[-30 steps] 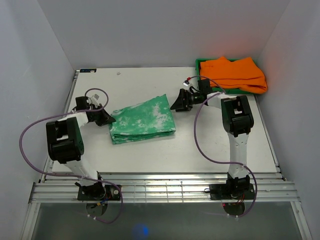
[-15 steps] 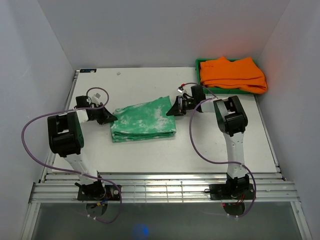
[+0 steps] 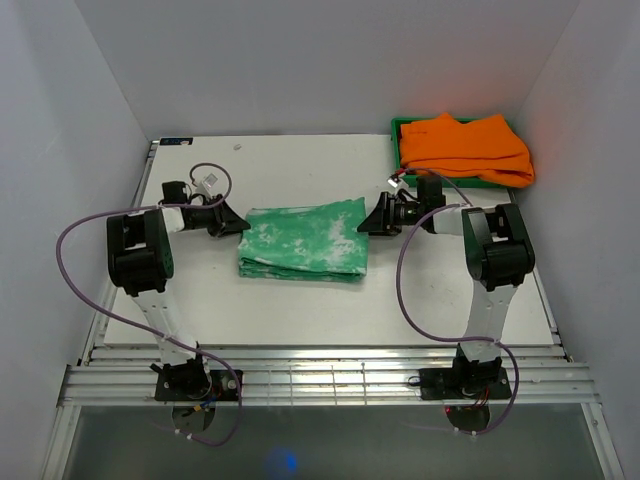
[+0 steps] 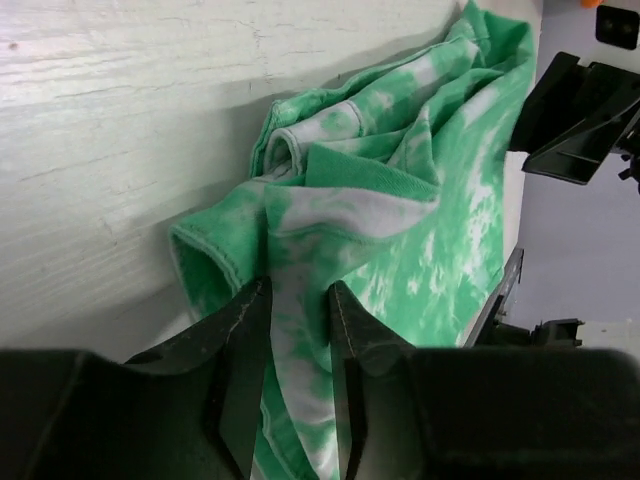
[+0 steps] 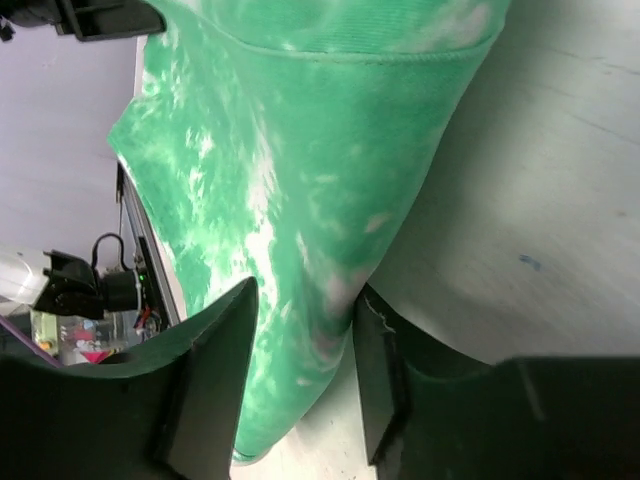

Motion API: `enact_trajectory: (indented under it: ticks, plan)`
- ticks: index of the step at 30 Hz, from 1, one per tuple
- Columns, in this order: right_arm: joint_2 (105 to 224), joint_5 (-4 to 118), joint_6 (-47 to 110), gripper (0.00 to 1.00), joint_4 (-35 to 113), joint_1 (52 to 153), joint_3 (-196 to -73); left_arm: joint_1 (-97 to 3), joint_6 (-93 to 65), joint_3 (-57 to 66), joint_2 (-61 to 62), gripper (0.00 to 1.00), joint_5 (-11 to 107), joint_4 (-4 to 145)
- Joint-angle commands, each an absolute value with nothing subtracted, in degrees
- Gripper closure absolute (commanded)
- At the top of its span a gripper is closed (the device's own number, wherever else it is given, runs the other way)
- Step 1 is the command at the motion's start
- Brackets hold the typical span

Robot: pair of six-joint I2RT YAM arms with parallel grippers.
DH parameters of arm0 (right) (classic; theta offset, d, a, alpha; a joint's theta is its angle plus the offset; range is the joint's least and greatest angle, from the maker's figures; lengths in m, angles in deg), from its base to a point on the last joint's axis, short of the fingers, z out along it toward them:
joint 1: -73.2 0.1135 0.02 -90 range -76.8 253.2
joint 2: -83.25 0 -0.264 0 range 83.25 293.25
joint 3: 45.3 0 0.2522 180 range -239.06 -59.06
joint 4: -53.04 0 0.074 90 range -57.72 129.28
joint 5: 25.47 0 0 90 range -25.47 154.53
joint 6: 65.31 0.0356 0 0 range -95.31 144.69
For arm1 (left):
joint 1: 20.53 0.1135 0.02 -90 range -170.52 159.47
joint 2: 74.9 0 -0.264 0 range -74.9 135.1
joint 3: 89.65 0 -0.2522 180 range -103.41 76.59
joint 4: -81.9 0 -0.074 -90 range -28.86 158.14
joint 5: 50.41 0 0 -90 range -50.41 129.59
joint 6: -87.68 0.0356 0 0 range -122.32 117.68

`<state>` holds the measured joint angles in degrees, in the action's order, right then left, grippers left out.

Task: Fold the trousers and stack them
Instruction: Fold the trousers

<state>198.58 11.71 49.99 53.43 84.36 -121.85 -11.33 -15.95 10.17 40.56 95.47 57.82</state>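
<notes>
Since the earlier frames, the folded trousers [image 3: 305, 240] had shifted to the right across the desk [image 3: 300, 305]. Both arms had travelled with them: the left reached farther in and the right drew back toward its own side.

1. Desk. It carried the trousers at its centre. A green bin [image 3: 398, 127] at the far right corner held orange garments [image 3: 465, 150], well apart from the trousers.

2. Trousers. They lay as a flat, roughly rectangular, layered bundle, long axis running left to right. One tool was at each short end, which suggests the bundle was being slid or drawn taut as one piece so the fold would not open. Folding looked largely done; stacking looked not yet done.

3. Left arm [image 3: 140, 255]. It was bent at the elbow, with the forearm low and angled toward the bundle's left end. The left tool [image 3: 235, 222] met that end; its wrist view showed narrow jaws with a bunched hem of the trousers [image 4: 400, 200] passing between the fingers [image 4: 250, 330]. How firm the pinch was could not be judged.

4. Right arm [image 3: 495, 250]. It mirrored the left, forearm low and pointing left. The right tool [image 3: 372, 218] stood at the right end, jaws narrow, with a cloth edge [image 5: 300, 150] filling the gap between them.
</notes>
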Motion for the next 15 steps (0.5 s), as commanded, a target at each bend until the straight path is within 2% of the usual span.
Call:
enact_trajectory:
  ticks: [1,2,3,5,6,8,11,15]
  plan:
    - [196.5,12.0,42.3,0.41,42.7,82.2,-126.1,-8.9,-12.6,8.4,33.6,0.58,98.2,56.7]
    - [195.1,13.3,40.9,0.27,40.4,81.6,-127.0,-8.8,-12.2,8.2,32.0,0.42,97.7,55.9]
    - [194.3,13.6,39.6,0.22,39.0,81.3,-128.0,-8.8,-11.6,7.9,30.4,0.38,96.9,54.4]
    - [191.4,15.6,35.3,0.09,32.2,80.0,-129.4,-8.6,-9.7,7.5,25.4,0.22,94.2,53.1]
    - [190.5,15.6,33.7,0.09,30.2,79.5,-130.1,-8.6,-8.5,7.0,23.8,0.19,93.1,51.5]
    - [187.9,14.7,29.3,0.10,25.3,78.8,-132.1,-8.6,-7.0,7.3,19.2,0.19,93.2,51.4]
    - [186.2,8.3,30.9,0.16,23.5,79.6,-132.5,-9.8,-8.3,8.4,15.6,0.27,97.3,50.0]
    - [185.9,3.8,38.0,0.20,30.6,83.5,-128.2,-12.3,-13.5,13.1,15.5,0.45,102.4,49.8]
